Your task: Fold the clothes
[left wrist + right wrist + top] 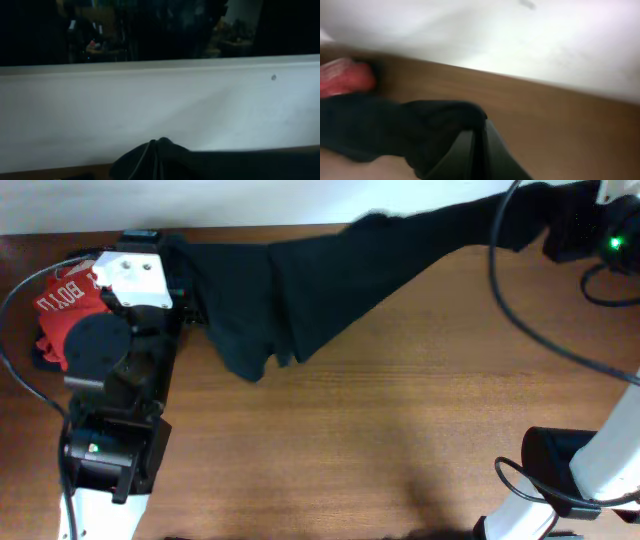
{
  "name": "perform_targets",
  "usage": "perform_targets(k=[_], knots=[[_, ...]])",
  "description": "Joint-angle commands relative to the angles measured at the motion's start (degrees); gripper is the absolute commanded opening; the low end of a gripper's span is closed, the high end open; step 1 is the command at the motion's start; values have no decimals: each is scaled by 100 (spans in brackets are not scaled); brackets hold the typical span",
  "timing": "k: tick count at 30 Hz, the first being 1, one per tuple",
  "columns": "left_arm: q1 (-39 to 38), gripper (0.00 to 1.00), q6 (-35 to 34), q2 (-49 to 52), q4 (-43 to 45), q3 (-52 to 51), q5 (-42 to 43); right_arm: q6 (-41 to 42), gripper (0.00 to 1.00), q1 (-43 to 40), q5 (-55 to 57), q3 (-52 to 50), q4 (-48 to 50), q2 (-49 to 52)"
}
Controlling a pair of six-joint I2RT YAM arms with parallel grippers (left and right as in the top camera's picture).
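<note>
A plain black soft fabric garment was found stretched along the brown wooden desk's far edge, one end pinched in the closed left claw, the other in the closed right claw. An orange-red lettered shirt was noted at far left.

White letters on the red shirt (upside down) read roughly "BOLU"

Brown wood-grain table, even light, soft shadows near front edge. White backboard runs along far edge. Beyond it, per left wrist cam, dim cluttered room; details too dark to tell.
</note>
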Motion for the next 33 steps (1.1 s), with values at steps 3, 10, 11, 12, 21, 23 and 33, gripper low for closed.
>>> perform_targets(k=[3, 10, 11, 12, 21, 23, 33], knots=[[55, 1, 90, -317, 70, 61, 157, -2118, 4, -46, -2820, 55, 70, -223], [55, 1, 221, -439, 186, 61, 199, -1585, 4, -48, -1311, 52, 68, -146], [55, 1, 216, -442, 256, 61, 203, -1298, 4, -48, -1123, 50, 98, -105], [55, 1, 216, -442, 330, 61, 223, -1200, 4, -48, -1099, 44, 140, -90], [55, 1, 608, -907, -63, 411, 1093, -2017, 4, -46, -2098, 59, 188, -404], [66, 1, 605, -841, -494, 407, 835, -1963, 4, -46, -1838, 42, 46, -385], [66, 1, 297, 297, -1281, 407, 616, 815, 4, -48, 409, -214, -474, 0]])
